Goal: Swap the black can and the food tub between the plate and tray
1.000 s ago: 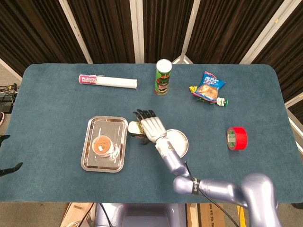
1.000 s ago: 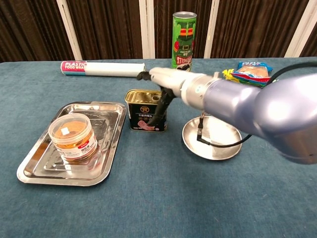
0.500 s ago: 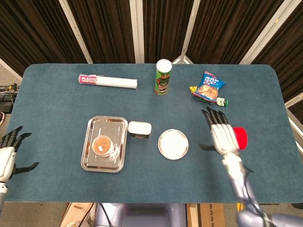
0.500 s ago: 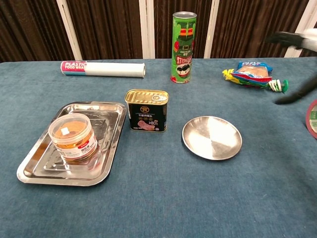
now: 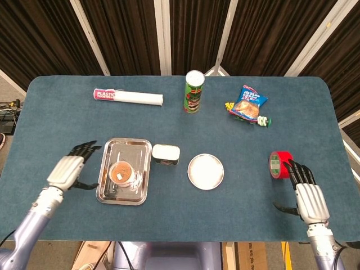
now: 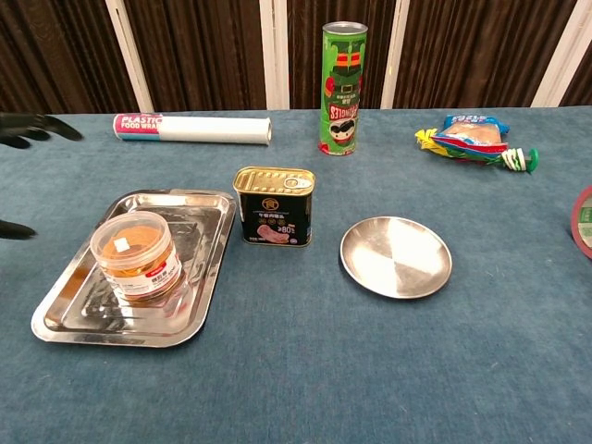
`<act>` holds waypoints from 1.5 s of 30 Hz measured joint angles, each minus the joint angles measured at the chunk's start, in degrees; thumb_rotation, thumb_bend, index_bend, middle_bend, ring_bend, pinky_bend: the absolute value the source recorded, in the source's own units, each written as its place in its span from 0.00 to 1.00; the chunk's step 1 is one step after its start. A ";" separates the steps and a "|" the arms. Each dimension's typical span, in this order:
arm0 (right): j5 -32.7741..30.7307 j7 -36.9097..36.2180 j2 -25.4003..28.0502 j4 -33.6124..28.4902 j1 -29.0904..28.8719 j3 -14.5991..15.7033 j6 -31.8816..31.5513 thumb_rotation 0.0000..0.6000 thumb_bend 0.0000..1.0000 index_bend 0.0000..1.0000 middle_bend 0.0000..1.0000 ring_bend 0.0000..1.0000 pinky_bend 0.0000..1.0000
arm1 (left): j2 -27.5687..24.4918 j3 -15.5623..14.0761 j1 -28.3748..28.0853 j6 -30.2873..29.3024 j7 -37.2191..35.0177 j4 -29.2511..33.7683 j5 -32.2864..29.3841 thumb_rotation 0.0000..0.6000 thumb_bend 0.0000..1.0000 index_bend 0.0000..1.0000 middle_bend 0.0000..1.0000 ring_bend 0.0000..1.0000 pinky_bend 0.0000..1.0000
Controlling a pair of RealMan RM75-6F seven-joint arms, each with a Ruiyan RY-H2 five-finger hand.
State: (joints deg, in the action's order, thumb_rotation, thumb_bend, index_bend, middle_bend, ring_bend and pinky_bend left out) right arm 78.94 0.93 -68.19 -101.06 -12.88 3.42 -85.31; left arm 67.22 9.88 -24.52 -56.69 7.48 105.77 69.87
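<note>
A table [image 5: 67,112] under blue-green cloth; behind it dark curtains with pale strips.

Black can [image 5: 166,154] flat on the cloth, long side across the table, printed face toward the robot, pull-tab lid upward. Between tray [image 5: 111,194] and plate [image 5: 205,171], just beside the tray edge, a little apart from the plate. Food tub [image 5: 121,173] upright inside the tray, orange content under a clear lid. Plate bare.

Left hand [image 5: 68,168] just outside the tray's left edge, fingers apart and stretched, nothing held; tub to its right, can further right beyond the tray. Right hand [image 5: 307,198] near the table's front right, fingers apart, nothing held, fingertips close by a red tape roll [image 5: 280,164]; plate and can well apart on its left.

At the far side: a wrap roll [image 5: 128,97], a green chips tube [image 5: 193,91], a snack bag [image 5: 248,104].
</note>
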 measured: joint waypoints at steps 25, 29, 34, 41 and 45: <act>0.59 -1.33 -0.23 0.87 2.09 -3.68 3.00 1.00 0.00 0.00 0.00 0.00 0.00 | 17.07 -3.64 -7.47 -1.29 14.34 -10.03 -8.00 1.00 0.41 0.28 0.26 0.24 0.35; 0.81 -1.92 -0.15 0.90 2.29 -4.03 3.44 1.00 0.00 0.00 0.00 0.00 0.00 | 18.52 -3.57 -7.15 -4.36 14.33 -11.47 -5.52 1.00 0.42 0.31 0.28 0.26 0.37; 0.77 -2.96 0.09 0.90 2.64 -4.57 3.74 1.00 0.00 0.00 0.00 0.00 0.00 | 17.80 -2.97 -7.18 -4.77 13.32 -9.83 -4.95 1.00 0.42 0.31 0.29 0.26 0.37; 0.77 -3.43 0.33 0.72 3.16 -5.22 3.74 1.00 0.00 0.00 0.00 0.00 0.00 | 13.11 -1.66 -7.37 -4.10 8.29 -2.00 -2.75 1.00 0.42 0.32 0.29 0.26 0.36; 0.61 -3.44 0.38 0.72 3.39 -5.59 3.80 1.00 0.00 0.00 0.00 0.00 0.00 | 10.77 -0.96 -7.79 -3.57 6.35 2.92 -1.09 1.00 0.42 0.32 0.28 0.26 0.36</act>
State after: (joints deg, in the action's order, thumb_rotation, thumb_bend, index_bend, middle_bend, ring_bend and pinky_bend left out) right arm 79.54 -2.51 -67.81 -100.34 -9.49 -2.17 -81.51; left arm 77.99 8.92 -32.32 -60.26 13.83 108.69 68.78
